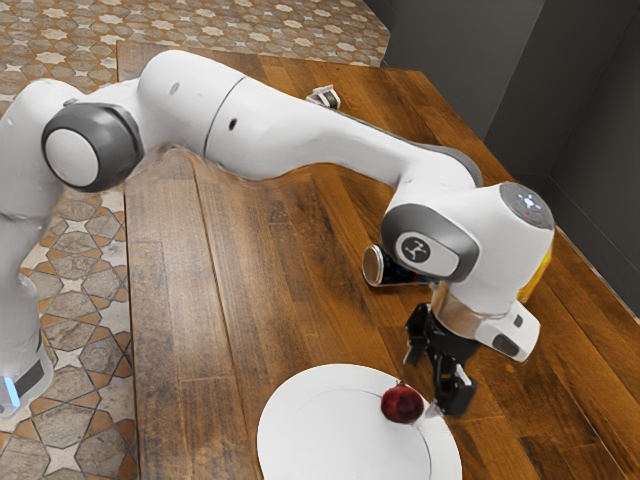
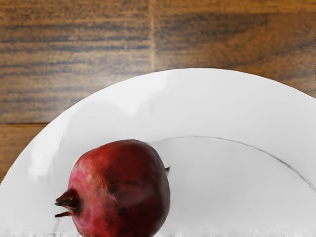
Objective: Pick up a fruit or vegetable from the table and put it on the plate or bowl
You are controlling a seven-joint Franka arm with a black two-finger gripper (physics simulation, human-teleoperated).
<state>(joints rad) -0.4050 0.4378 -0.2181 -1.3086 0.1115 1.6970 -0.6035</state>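
A dark red pomegranate rests on the white plate near the plate's right rim in the exterior view. My black gripper hangs just above and to the right of the fruit, open, its fingers apart and not clasping it. In the wrist view the pomegranate lies right under my hand on the white plate, its crown pointing sideways.
A dark can lies on its side on the wooden table behind my wrist. A yellow-orange object is partly hidden behind the hand. A small dark and white item sits at the table's far end.
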